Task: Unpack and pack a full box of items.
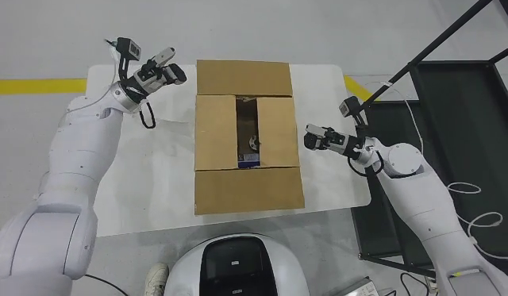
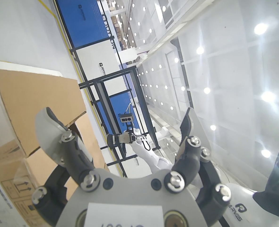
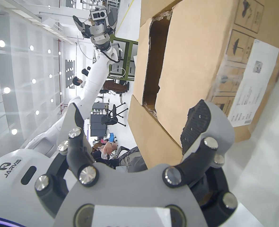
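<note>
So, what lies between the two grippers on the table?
The cardboard box stands between the left gripper and the right gripper; the top view shows it.

The right gripper (image 3: 137, 112) hangs just right of the cardboard box (image 3: 196, 36), fingers spread, nothing between them. The box's top flaps leave a dark gap (image 3: 157, 60), and a white label (image 3: 255, 83) sits on its side. The left gripper (image 3: 94, 17) hovers beyond the box, on its left.
</note>
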Available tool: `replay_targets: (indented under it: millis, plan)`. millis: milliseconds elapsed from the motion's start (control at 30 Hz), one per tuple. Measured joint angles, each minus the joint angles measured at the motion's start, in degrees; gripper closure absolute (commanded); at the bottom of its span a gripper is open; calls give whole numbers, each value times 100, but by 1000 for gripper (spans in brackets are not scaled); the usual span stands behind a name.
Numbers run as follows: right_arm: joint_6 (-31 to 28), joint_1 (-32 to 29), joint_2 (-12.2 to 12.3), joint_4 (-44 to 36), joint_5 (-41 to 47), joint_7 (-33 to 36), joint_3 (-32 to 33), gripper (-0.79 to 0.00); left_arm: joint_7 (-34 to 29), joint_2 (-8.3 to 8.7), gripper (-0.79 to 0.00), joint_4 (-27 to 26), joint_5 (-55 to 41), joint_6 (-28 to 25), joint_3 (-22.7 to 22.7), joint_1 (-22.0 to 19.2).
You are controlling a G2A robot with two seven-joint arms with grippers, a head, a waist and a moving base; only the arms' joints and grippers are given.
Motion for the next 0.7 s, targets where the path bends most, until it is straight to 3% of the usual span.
replay_targets:
  millis: [267, 400, 567, 700]
  plan:
    - [372, 327, -178, -252, 146, 37, -668, -785, -902, 444, -785, -1756, -468, 897, -441, 1022]
    - [544, 426, -254, -284, 69, -62, -934, -785, -1220, 591, -785, -2309, -555, 1218, -551, 1384]
    - [630, 507, -312, -244, 173, -161, -1063, -785, -1079, 757, -785, -2834, 132, 1075, -342, 1616]
    - [628, 505, -310, -245, 169, -158, -1059, -785, -801, 834, -785, -2961, 352, 796, -206, 1666]
